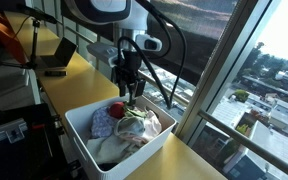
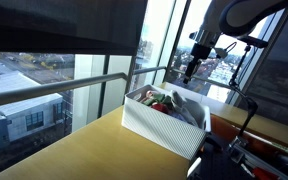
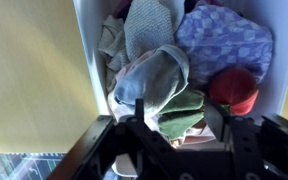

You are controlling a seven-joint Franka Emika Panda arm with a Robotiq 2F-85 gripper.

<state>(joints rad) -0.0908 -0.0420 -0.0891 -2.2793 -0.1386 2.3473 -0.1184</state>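
Okay so the green cloth [image 3: 184, 108] sits lower middle in the wrist view, on top of the heap in the white bin [image 1: 82, 135]. The gripper [image 1: 133, 93] hangs just above it, jaws parted, gripping nothing. A grey garment [image 3: 149, 80] lies to its left, a red plush toy [image 3: 236, 90] to its right, and the yellow table [image 1: 84, 75] is underneath.

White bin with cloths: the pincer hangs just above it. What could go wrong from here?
1. The cloths lie heaped and tangled in the white bin, so a grab at the grey cloth may drag the green cloth along.
2. The pincer hangs low over the pile, so a fold might snag on a finger.
3. The pile seems to reach above the rim, so a dragged cloth could spill onto the yellow table.
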